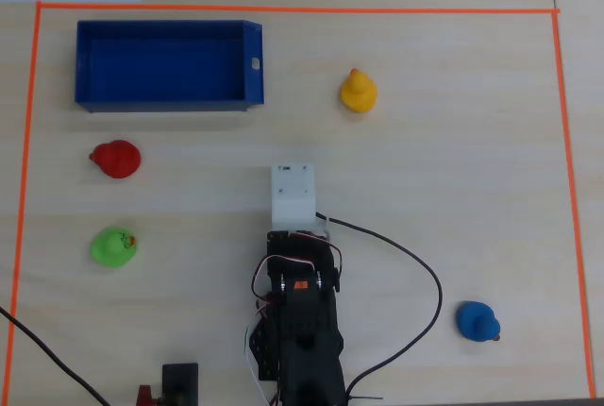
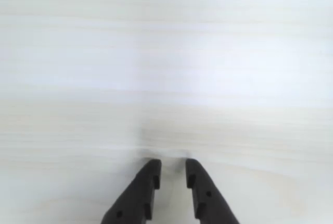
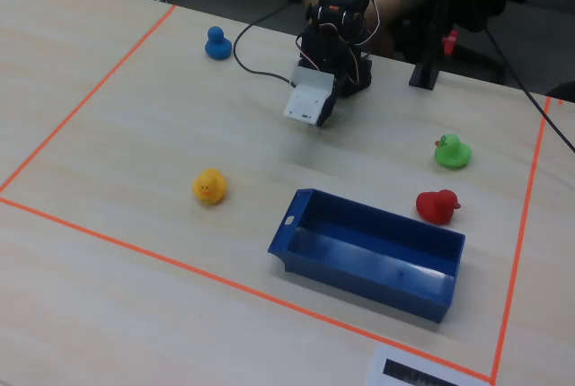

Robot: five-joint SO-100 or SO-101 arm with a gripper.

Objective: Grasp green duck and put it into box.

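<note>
The green duck (image 1: 113,247) stands on the pale wooden table at the left of the overhead view, and at the right in the fixed view (image 3: 452,151). The dark blue box (image 1: 253,61) lies empty at the top left, near the front in the fixed view (image 3: 359,274). My arm (image 1: 300,312) is folded at the bottom middle, its white wrist block (image 1: 293,194) covering the fingers. In the wrist view my gripper (image 2: 171,166) is slightly open, empty, low over bare table. No duck or box shows there.
A red duck (image 1: 116,159) stands between the green duck and the box. A yellow duck (image 1: 358,92) is right of the box, and a blue duck (image 1: 477,320) is at the lower right. Orange tape (image 1: 283,9) borders the area. A black cable (image 1: 415,264) loops right of the arm.
</note>
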